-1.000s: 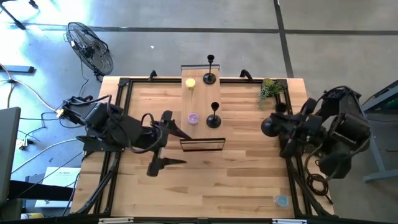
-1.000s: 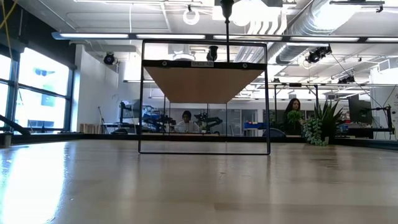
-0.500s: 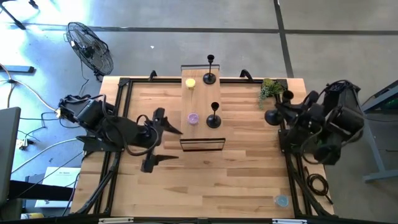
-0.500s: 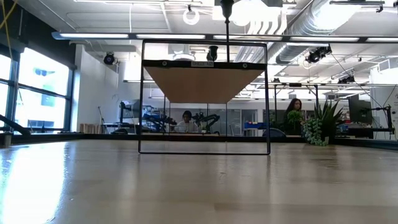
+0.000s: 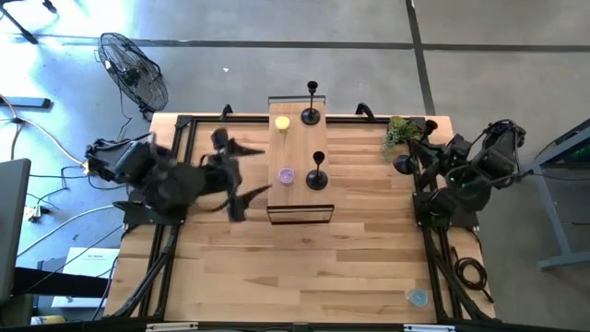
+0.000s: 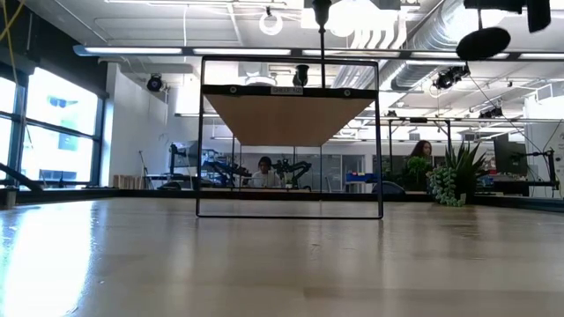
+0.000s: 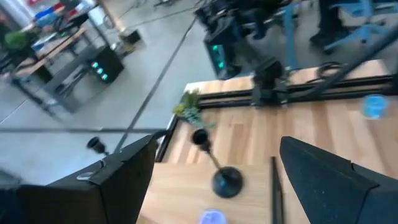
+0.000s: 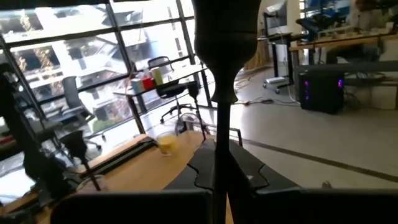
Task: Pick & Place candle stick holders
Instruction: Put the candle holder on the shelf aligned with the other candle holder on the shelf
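Observation:
Two black candle stick holders (image 5: 312,112) (image 5: 318,178) stand on their disc bases on a raised wooden shelf (image 5: 300,148); the nearer one also shows in the left wrist view (image 7: 225,180). A third holder (image 5: 404,165) is carried by my right gripper (image 5: 426,153), shut on it above the table's right edge. Its disc base shows high in the low view (image 6: 483,42). My left gripper (image 5: 251,171) hovers open, left of the shelf, with nothing between its fingers. My right gripper pinches the thin stem (image 8: 221,165) of the holder between its two fingers, away from the disc base (image 8: 227,28). The fingers come about level from the table's right side. The holder hangs roughly upright, base down, lifted clear of everything.
A yellow candle (image 5: 282,123) and a purple one (image 5: 287,175) sit on the shelf, which rests on a black wire frame (image 6: 291,211). A green plant sprig (image 5: 400,132) stands at the far right corner. A small blue object (image 5: 418,297) lies near the front right.
My right gripper has moved toward the table's far edge and sunk, carrying the holder, whose base has come into the low view. My left gripper, still open, has swung toward the far edge and rolled.

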Robot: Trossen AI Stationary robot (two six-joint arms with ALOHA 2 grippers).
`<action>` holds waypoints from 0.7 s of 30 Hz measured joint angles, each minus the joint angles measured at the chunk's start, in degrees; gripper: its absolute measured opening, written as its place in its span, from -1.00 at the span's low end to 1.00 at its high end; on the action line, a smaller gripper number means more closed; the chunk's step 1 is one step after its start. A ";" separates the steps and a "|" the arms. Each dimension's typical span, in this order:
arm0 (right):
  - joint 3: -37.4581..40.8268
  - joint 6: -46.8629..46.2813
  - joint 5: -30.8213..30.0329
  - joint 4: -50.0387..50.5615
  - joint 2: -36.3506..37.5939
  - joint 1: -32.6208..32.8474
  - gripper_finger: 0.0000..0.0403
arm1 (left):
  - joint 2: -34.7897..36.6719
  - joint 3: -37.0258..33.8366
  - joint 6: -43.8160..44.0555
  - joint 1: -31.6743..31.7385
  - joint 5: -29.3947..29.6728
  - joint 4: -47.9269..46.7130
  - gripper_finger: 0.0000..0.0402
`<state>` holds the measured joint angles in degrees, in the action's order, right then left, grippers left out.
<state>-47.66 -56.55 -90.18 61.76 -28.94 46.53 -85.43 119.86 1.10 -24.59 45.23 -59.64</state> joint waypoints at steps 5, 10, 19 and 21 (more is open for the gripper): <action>3.10 3.28 0.13 -4.17 2.47 -0.29 -0.97 | 0.49 -0.01 -1.57 7.52 -7.82 1.13 0.68; 5.72 8.97 4.73 -14.41 2.33 -0.27 -0.97 | 0.28 -0.03 -5.43 15.18 -20.56 6.55 0.68; 19.49 49.68 23.76 -72.89 -1.49 -9.51 -0.97 | 0.35 -0.01 -7.27 24.35 -31.40 9.78 0.68; 22.02 58.61 34.06 -85.62 -2.21 -15.26 -0.97 | 0.35 -0.01 -7.27 25.61 -33.13 9.67 0.68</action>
<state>-25.65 2.06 -56.12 -23.85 -31.15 31.27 -85.08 119.85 -6.17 1.02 12.11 -49.98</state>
